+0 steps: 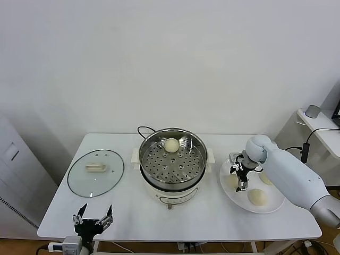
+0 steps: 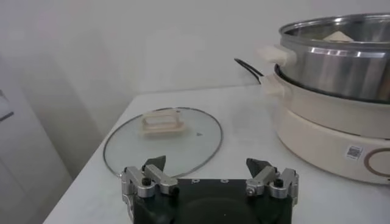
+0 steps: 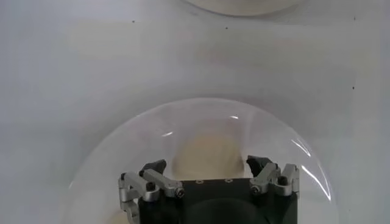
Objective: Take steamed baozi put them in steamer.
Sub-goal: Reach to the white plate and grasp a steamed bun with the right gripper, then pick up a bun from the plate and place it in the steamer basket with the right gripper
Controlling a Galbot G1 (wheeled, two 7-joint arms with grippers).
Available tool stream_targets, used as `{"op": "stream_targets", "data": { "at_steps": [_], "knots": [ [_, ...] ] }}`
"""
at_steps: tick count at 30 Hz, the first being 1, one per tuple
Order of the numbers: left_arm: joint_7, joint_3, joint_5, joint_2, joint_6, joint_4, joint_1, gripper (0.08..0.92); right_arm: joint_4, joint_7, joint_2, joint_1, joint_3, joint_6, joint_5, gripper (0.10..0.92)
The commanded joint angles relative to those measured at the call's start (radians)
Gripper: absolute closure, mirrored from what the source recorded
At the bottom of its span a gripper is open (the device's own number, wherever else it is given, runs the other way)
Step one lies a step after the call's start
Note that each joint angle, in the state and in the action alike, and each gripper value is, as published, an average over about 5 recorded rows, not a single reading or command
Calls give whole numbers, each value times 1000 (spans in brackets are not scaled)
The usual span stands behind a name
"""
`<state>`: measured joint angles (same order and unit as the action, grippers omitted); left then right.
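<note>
While my left arm waits idle at the tabletop's [image 1: 175, 223] near edge, around seven o'clock from the steamer [image 1: 172, 159], its left pincer [image 1: 93, 219] stands spread wide with nothing between the fingers. From its wrist camera I see the glass lid [image 2: 163, 141] lying flat just ahead, white handle up, and the steamer's steel wall above the white cooker base [image 2: 332, 131] off to one side.

My right arm is the one at work. The right pincer [image 1: 240, 178] hangs over the white plate [image 1: 265, 208], which sits at three o'clock from the steamer and close beside it. In the right wrist view the fingers [image 3: 155, 176] flank a pale baozi [image 3: 204, 155] lying on the plate directly below; they are parted on either side of it, and I cannot tell whether the tips touch the bun.

Inside the steamer I see one baozi [image 1: 171, 144] resting on the perforated floor near the twelve o'clock rim. On the plate, a second bun [image 1: 258, 197] lies at about five o'clock from the pincer, clear of it, and another [image 1: 265, 179] peeks out at three o'clock, partly hidden behind my arm. A black cord [image 1: 142, 129] curls from the back of the cooker at eleven o'clock. The lid lies at nine o'clock from the steamer, apart from it.
</note>
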<state>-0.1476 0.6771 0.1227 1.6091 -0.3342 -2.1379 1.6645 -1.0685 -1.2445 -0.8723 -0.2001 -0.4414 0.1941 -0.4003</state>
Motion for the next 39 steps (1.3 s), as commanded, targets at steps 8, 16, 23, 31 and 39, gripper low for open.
{"op": "stream_targets", "data": {
  "at_steps": [8, 16, 23, 31, 39],
  "knots": [
    [3, -9, 5, -2, 4, 6, -6, 177, -53, -11, 54, 33, -3, 27, 45, 500],
    [12, -29, 72, 2, -18, 0, -19, 177, -225, -59, 232, 339, -240, 178, 307, 533],
    [17, -34, 74, -6, -22, -21, -20, 177, -305, -76, 203, 806, -630, 320, 570, 533],
    [25, -33, 67, -16, -22, -41, -18, 177, -277, -57, 3, 1056, -876, 392, 780, 531],
    [39, -34, 64, -8, -13, -41, -20, 177, -238, 6, -217, 980, -865, 505, 874, 533]
  ]
}}
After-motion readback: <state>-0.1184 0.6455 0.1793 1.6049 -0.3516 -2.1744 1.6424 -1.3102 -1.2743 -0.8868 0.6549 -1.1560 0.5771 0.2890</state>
